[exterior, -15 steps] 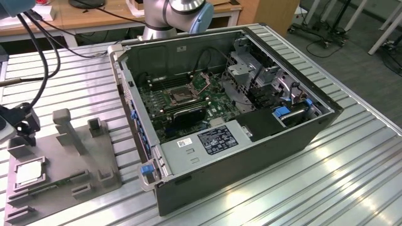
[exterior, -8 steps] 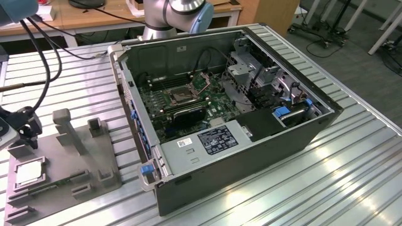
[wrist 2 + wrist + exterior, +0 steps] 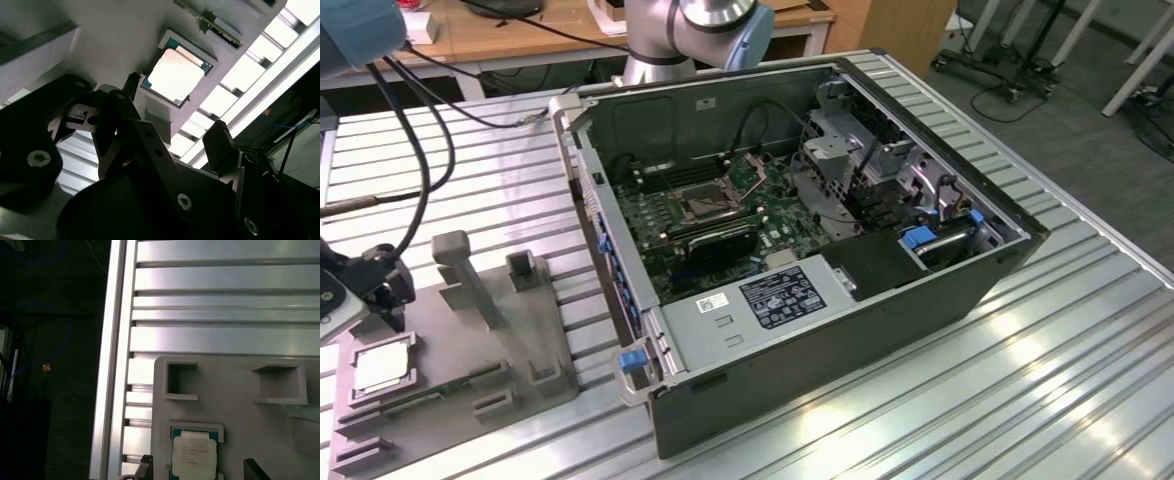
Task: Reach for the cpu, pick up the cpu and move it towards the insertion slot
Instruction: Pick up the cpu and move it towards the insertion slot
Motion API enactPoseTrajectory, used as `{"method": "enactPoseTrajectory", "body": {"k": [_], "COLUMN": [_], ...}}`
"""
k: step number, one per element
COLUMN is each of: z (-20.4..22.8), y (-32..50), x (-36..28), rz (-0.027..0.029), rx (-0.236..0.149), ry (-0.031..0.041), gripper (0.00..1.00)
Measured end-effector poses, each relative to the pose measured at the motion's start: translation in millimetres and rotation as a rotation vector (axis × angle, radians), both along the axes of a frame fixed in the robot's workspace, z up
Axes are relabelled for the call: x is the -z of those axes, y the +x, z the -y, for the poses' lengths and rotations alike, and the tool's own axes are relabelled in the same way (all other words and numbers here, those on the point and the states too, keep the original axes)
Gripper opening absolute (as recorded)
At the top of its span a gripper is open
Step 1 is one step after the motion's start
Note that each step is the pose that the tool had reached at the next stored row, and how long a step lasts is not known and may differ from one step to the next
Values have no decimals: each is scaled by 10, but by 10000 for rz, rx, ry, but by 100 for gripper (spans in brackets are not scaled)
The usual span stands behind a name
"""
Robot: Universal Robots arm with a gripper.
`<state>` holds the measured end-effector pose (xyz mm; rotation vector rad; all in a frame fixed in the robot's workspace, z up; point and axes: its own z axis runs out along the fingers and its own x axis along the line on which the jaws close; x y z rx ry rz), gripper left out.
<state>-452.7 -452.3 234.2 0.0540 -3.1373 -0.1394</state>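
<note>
On the ribbed aluminium table [image 3: 1067,380], the small silvery square cpu [image 3: 382,367] lay not yet lifted in the grey plastic fixture block [image 3: 467,340], the black gripper [image 3: 198,464] straddling it wide open and empty, well apart from the shiny-framed square insertion slot [image 3: 707,200] inside the open dark computer case [image 3: 854,370].

A wooden desk [image 3: 467,40] stands behind the ribbed metal table [image 3: 1067,400], on grey floor [image 3: 1081,110].
</note>
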Motion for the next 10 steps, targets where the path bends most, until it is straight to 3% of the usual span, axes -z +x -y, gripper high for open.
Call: {"method": "enactPoseTrajectory", "body": {"k": [2, 5, 7, 10], "z": [3, 4, 5, 4], "y": [0, 0, 0, 0], "x": [16, 33, 36, 36], "rz": [1, -2, -1, -1], "rx": [2, 0, 0, 0], "ry": [-80, -257, -302, -314], "gripper": [78, 78, 78, 78]}}
